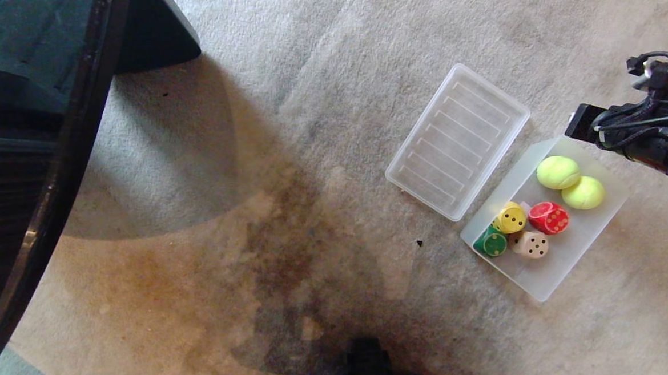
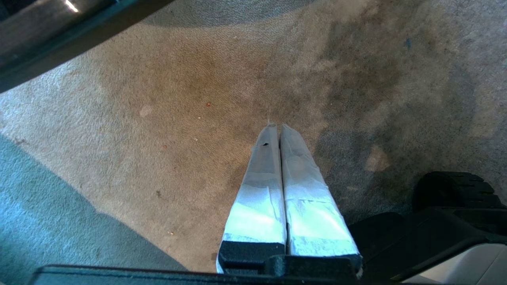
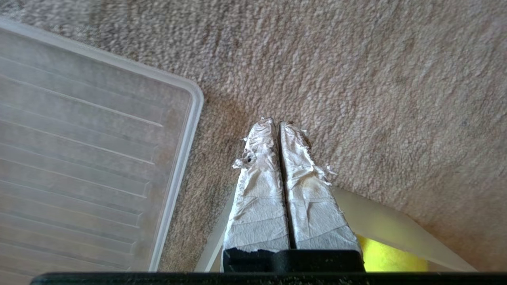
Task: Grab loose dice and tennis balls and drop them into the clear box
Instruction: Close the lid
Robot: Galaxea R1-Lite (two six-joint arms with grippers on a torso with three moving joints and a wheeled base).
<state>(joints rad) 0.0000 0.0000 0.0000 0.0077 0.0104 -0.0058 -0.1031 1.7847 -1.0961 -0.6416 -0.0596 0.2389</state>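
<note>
Frosted tub (image 1: 567, 267), fuzzy balls (image 1: 558, 172), rounded dice (image 1: 548, 218)

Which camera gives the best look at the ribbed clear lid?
The head view: the whole ribbed clear lid lies on the carpet beside the clear box. The right wrist view shows only one corner of it; the left wrist view shows none.

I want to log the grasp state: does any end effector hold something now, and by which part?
Nothing is held. The right end effector is shut and empty beside the lid; the left end effector is shut over bare carpet.
</note>
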